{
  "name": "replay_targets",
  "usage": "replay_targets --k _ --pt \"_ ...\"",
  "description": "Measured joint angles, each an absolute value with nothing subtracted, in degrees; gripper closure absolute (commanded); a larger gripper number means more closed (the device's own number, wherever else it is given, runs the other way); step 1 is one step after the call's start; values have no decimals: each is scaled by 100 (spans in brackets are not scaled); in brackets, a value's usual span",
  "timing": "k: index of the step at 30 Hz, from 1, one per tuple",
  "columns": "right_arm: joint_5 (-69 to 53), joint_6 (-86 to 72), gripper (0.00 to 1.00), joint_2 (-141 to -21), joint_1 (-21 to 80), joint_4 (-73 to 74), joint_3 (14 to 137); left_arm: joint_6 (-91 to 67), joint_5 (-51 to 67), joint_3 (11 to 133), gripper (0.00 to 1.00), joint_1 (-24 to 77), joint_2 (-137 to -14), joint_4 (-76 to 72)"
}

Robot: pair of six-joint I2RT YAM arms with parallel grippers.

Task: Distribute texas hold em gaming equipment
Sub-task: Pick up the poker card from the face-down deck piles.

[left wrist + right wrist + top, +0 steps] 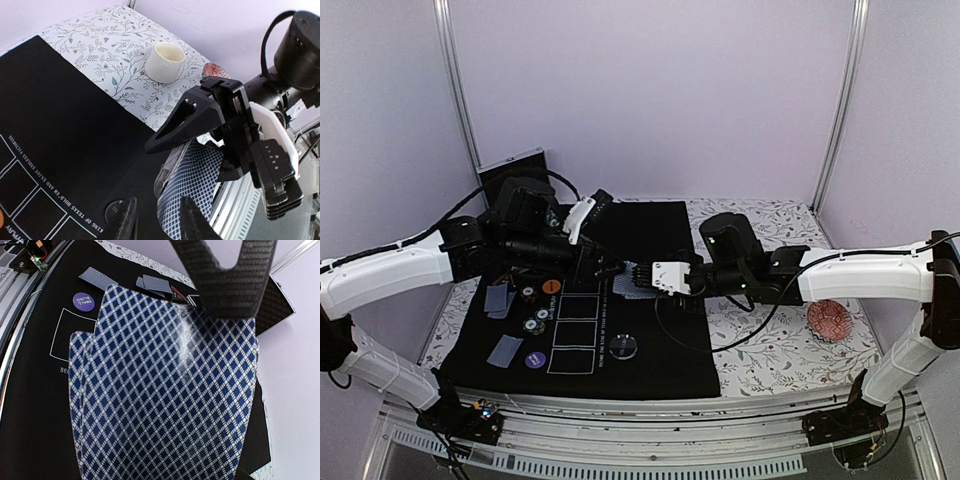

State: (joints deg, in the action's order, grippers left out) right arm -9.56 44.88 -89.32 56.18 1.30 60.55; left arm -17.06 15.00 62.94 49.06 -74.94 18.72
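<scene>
Taking one card off the held fan, over the middle of the black mat

My right gripper was closed on a small fan of playing cards, and it held them above the mat. The cards looked thin, light and bendy, and slippery one on another, so I judged it best to take a single card by its free end, away from the right fingers. My left gripper stood partly open with that end between its fingers; I saw no firm pinch.
</scene>
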Motion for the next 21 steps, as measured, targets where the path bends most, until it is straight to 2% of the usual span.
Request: replay_targets --k 3,6,21 --pt "-956 4488 50 -8932 5618 130 6055 -1693 1529 6294 81 4906 -7564 1872" --pt "-956 4488 50 -8932 5618 130 6055 -1686 1581 6294 99 4906 -7585 1872" --pt "-961 4477 50 -8932 5542 128 6053 -1651 1584 6208 100 4884 -7260 1857"
